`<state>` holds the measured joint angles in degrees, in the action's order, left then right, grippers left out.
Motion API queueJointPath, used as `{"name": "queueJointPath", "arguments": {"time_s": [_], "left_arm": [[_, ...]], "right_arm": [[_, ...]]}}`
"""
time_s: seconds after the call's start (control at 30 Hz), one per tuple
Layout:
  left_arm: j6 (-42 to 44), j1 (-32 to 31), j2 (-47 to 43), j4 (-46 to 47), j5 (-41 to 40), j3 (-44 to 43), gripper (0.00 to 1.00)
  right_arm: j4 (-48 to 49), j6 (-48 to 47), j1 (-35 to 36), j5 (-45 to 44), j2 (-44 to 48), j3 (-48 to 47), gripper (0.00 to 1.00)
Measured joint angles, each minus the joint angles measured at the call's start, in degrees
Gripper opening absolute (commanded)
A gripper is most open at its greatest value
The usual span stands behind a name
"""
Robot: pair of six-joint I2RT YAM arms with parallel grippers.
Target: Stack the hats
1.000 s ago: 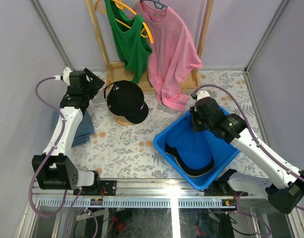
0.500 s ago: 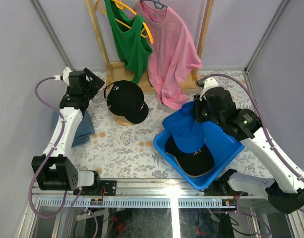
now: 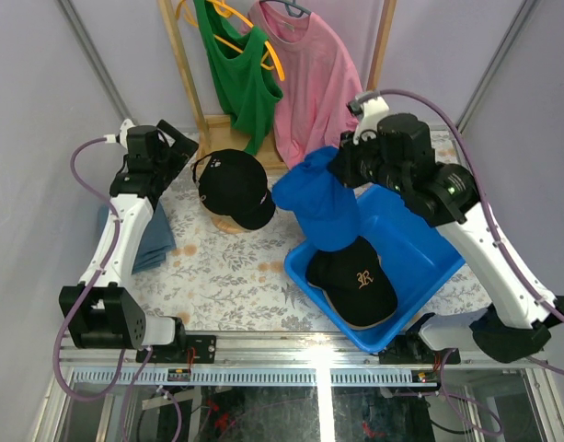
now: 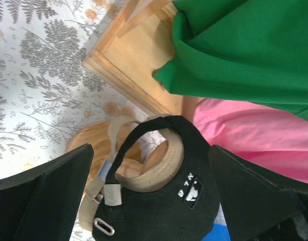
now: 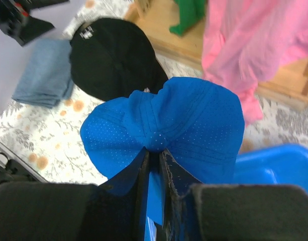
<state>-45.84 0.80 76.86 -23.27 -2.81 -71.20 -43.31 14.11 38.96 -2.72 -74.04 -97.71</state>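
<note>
My right gripper [image 3: 344,173] is shut on the crown of a royal blue hat [image 3: 318,210], which hangs in the air left of the blue bin [image 3: 420,247]. In the right wrist view the gripper [image 5: 155,153] pinches the blue hat [image 5: 194,120] at its top button. A black hat [image 3: 234,187] sits on the wooden dome stand [image 3: 228,224], with a tan hat [image 4: 161,168] under it. Another black hat with an embroidered letter [image 3: 357,282] lies in the bin. My left gripper [image 3: 176,152] stands open just left of the stand, its fingers [image 4: 48,196] short of the black hat [image 4: 179,206].
A folded grey-blue cloth [image 3: 157,238] lies beside the left arm. A wooden rack at the back carries a green top [image 3: 240,78] and a pink T-shirt [image 3: 320,97]. The rack's base [image 4: 131,55] is close behind the stand. Grey walls enclose the table.
The right gripper has lifted the blue hat out of the bin and carried it up and left, uncovering the lettered black hat. The left arm has stayed put.
</note>
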Motion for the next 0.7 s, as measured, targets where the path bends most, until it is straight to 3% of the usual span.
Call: {"name": "queueJointPath", "arguments": {"time_s": [0.2, 0.53, 0.7], "left_arm": [[-1.9, 0.0, 1.0, -0.1, 5.7, -2.5, 0.98], [-6.6, 0.4, 1.3, 1.1, 15.6, -3.6, 0.98], [-12.6, 2.6, 0.9, 7.6, 22.8, 0.6, 0.97]], "right_arm": [[6.0, -2.0, 0.0, 7.0, -9.8, -11.0, 0.16], [15.6, -1.6, 0.5, 15.4, -22.6, -16.0, 0.15], [17.9, -1.0, 0.9, 19.0, -27.8, -19.9, 0.15]]}}
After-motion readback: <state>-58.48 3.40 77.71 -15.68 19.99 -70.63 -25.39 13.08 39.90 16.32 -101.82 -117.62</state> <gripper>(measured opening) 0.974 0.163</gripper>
